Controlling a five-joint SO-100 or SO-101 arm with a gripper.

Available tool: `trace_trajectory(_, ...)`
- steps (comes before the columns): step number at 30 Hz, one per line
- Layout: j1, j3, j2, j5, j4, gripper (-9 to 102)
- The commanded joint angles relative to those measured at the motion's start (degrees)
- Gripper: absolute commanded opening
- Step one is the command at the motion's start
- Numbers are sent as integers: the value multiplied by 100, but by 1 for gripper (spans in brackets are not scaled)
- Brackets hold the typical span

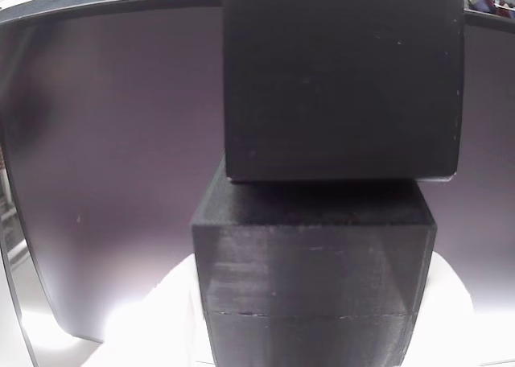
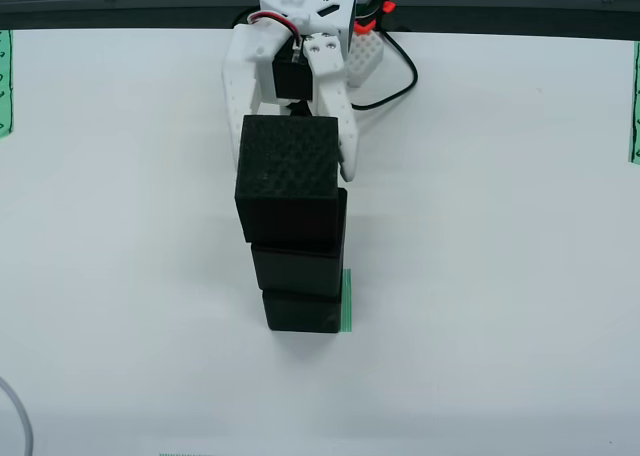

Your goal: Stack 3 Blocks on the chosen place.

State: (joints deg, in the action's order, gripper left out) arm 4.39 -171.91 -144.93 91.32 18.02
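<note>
The gripper (image 2: 290,166) is clamping the top block (image 2: 288,183) between its fingers, holding it over the two stacked blocks (image 2: 298,291) to align it; the striped patch (image 2: 347,301) is peeking out beside the stack.

In the view from above, the arm is built of matte white plastic, and its pincer (image 2: 290,166) has 2 long, flat, tapering white fingers (image 2: 340,126), one on each side. A black, boxy motor block (image 2: 292,76) sits between the white shells at the wrist, with small screws in the plate beside it. Thin red and white wires run over the top, a black cable (image 2: 395,86) loops out on the view's right, and small red-orange parts (image 2: 385,6) show near the top.
</note>
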Motion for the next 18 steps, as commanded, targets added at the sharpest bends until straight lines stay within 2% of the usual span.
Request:
trace_trajectory(1, -26, -26, -132, 44, 185, 18)
trace_trajectory(6, -26, -105, -123, 53, 246, 18)
trace_trajectory(18, 105, -158, -123, 53, 369, 31)
